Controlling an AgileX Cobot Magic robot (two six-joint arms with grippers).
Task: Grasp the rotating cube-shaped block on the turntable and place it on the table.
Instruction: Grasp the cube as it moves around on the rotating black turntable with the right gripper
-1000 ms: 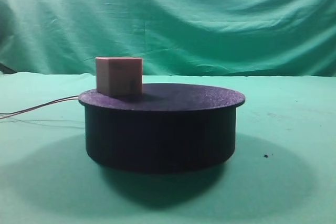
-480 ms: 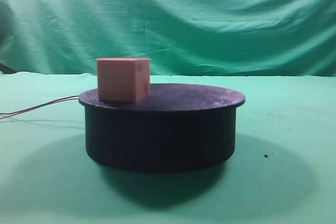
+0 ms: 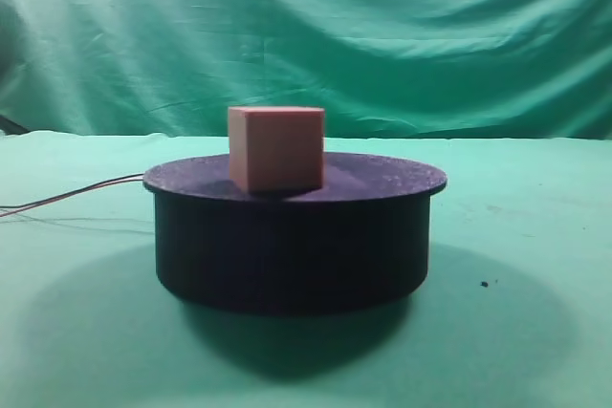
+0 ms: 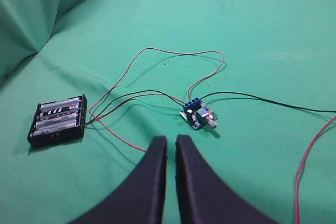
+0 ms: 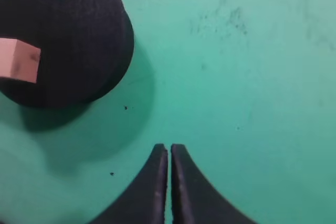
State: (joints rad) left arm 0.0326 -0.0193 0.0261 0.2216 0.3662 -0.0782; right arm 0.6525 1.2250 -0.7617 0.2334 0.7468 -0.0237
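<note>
The pink-salmon cube-shaped block point(image 3: 277, 147) sits on the black turntable point(image 3: 295, 236), left of centre near its front edge. The turntable stands on the green cloth table point(image 3: 535, 236). In the right wrist view the block point(image 5: 19, 60) lies at the left edge of the turntable point(image 5: 73, 35), far up and left of my right gripper point(image 5: 169, 148). That gripper is shut and empty above bare cloth. My left gripper point(image 4: 171, 140) is shut and empty, hovering over the wires and away from the turntable. Neither gripper shows in the exterior view.
A black battery holder point(image 4: 58, 120) and a small blue circuit board point(image 4: 197, 115) lie on the cloth, joined by red and black wires point(image 4: 157, 56). Thin wires point(image 3: 67, 198) run left from the turntable. A green backdrop point(image 3: 306, 35) hangs behind.
The block has ridden the turntable from its left rim toward the front centre, turning as it went. No gripper appears in the exterior view at any moment.
</note>
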